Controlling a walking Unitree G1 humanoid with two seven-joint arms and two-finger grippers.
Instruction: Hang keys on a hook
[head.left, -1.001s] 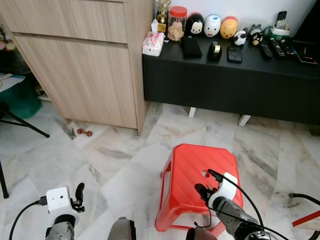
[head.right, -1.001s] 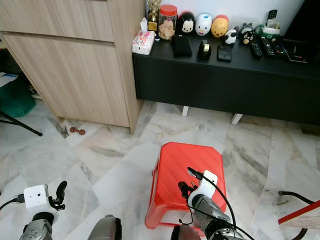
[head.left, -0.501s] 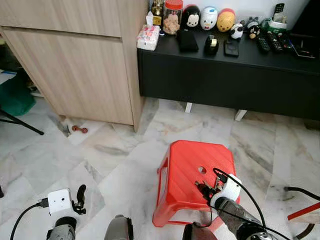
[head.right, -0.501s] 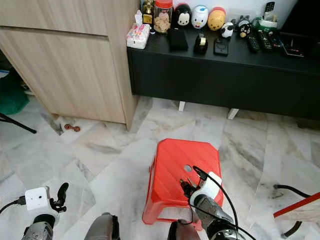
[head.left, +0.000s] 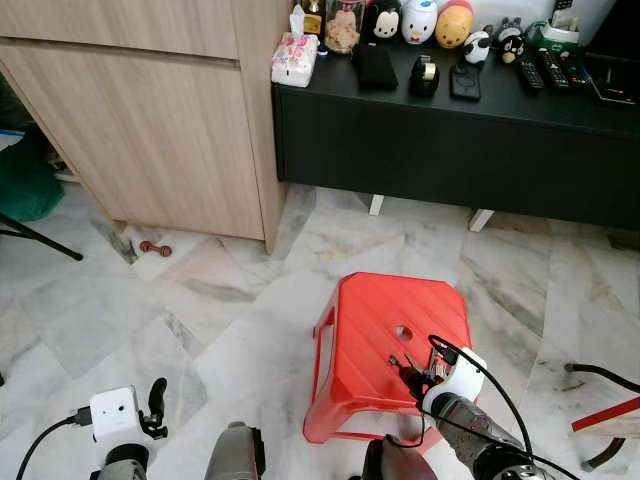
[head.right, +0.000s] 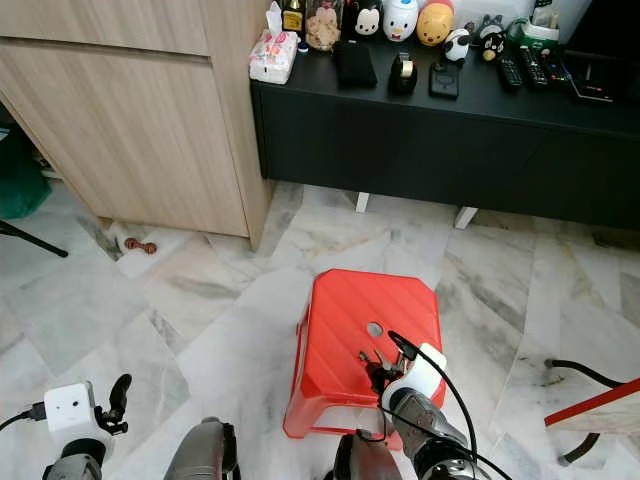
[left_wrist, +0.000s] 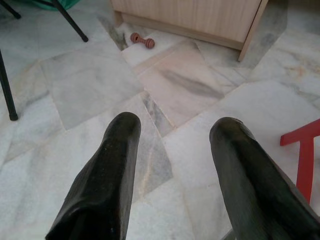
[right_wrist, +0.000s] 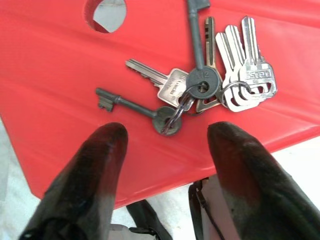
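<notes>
**Right fingers spread over the key bunch on the red stool**

The right gripper (right_wrist: 162, 145) is hovering over the near part of the red stool (head.left: 365, 330), with its two black fingers (right_wrist: 95, 165) standing apart. The keys (right_wrist: 200, 87) are lying flat on the stool top just ahead of the fingertips, not touching either finger. The bunch is consisting of two dark long-shafted keys and several silver flat keys, all joined on a ring; the silver keys are fanning out beyond the finger on one side, and one dark key is pointing across towards the other finger. A round hole (right_wrist: 105, 12) in the stool top is lying farther ahead of the fingers, beyond the keys.

The left gripper (left_wrist: 172, 150) is hanging high over the marble floor (left_wrist: 75, 90), with its fingers (left_wrist: 112, 165) also standing apart and holding nothing. A small red-brown dumbbell-shaped object (left_wrist: 141, 40) is lying on the floor well ahead of these fingers, near the foot of a wooden cabinet (head.left: 150, 110).
</notes>
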